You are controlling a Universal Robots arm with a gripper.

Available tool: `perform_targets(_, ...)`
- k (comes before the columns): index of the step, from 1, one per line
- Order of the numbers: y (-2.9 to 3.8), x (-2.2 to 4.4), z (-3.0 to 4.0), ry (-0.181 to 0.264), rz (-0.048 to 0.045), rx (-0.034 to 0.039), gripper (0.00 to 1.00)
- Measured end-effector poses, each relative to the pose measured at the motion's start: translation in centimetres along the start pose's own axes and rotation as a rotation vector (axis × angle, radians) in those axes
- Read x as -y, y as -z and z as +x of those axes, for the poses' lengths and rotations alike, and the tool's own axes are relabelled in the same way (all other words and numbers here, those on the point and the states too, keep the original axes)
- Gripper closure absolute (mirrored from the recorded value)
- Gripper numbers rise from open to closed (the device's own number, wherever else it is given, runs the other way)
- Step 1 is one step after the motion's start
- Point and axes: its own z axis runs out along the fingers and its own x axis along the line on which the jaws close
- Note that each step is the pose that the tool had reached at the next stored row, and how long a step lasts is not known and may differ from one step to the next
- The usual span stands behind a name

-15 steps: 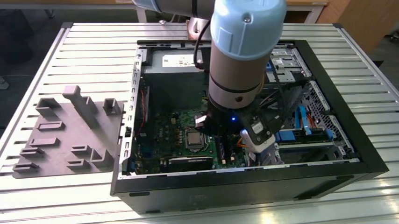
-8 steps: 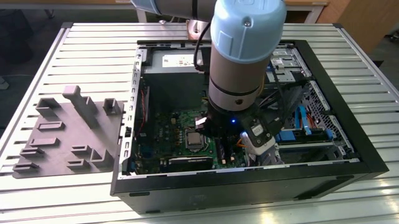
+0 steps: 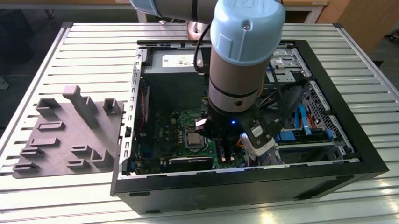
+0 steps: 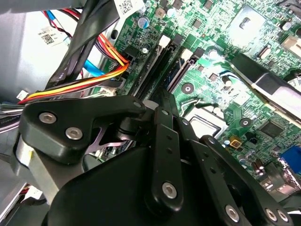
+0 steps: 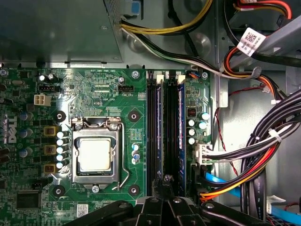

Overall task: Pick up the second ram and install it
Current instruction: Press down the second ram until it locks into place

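My hand (image 5: 165, 188) is hanging low inside the open computer case (image 3: 349, 163), its black linkage crowding the near edge in both wrist views; its tips are reaching down to the near end of the memory slots (image 5: 165, 122), and they are together; in the second wrist view the hand (image 4: 162, 110) is showing its bolted black arms with the slots (image 4: 164, 66) running away beyond them; in the first wrist view a bluish edge is showing along the slots, which may be the second ram (image 5: 181, 132) already lying in its slot, though I cannot say for certain; just beside the slots the processor socket (image 5: 96, 153) is sitting on the green motherboard (image 5: 94, 89); on the slots' other side a bundle of black, red, yellow and orange cables (image 5: 263, 155) is curving past; farther off the grey power supply box (image 5: 56, 28) is closing that end of the case; in the exterior view my arm (image 3: 240, 60) is coming down into the case, which is lying on the slatted metal table (image 3: 93, 51), with a grey fixture tray (image 3: 68, 135) beside it on the exterior view's left.
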Motion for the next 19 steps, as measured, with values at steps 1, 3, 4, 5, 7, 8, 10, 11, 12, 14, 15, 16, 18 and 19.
perform_targets(1,0.00,0.00,0.00,0.000,0.0000,0.0000,0.89)
perform_targets(3,0.00,0.00,0.00,0.000,0.0001,0.0000,0.89)
perform_targets(4,0.00,0.00,0.00,0.000,0.0001,0.0000,0.89)
perform_targets(5,0.03,0.00,0.00,0.000,-0.0001,0.0000,0.89)
perform_targets(7,0.20,-0.04,-0.02,0.000,-0.0020,0.0006,0.89)
perform_targets(8,0.37,-0.05,-0.02,0.000,-0.0019,0.0005,0.89)
perform_targets(10,0.86,-0.05,-0.04,0.000,-0.0003,0.0001,0.89)
perform_targets(11,1.06,-0.06,-0.05,0.000,-0.0003,0.0001,0.89)
perform_targets(12,1.28,-0.07,-0.06,0.000,-0.0002,0.0001,0.89)
perform_targets(14,1.73,-0.10,-0.08,0.000,-0.0001,0.0001,0.89)
perform_targets(15,1.96,-0.11,-0.10,0.000,-0.0001,0.0001,0.89)
perform_targets(16,2.17,-0.12,-0.11,0.000,0.0001,0.0000,0.89)
perform_targets(18,2.54,-0.14,-0.13,0.000,0.0001,0.0000,0.89)
perform_targets(19,2.70,-0.15,-0.13,0.000,0.0000,0.0001,0.89)
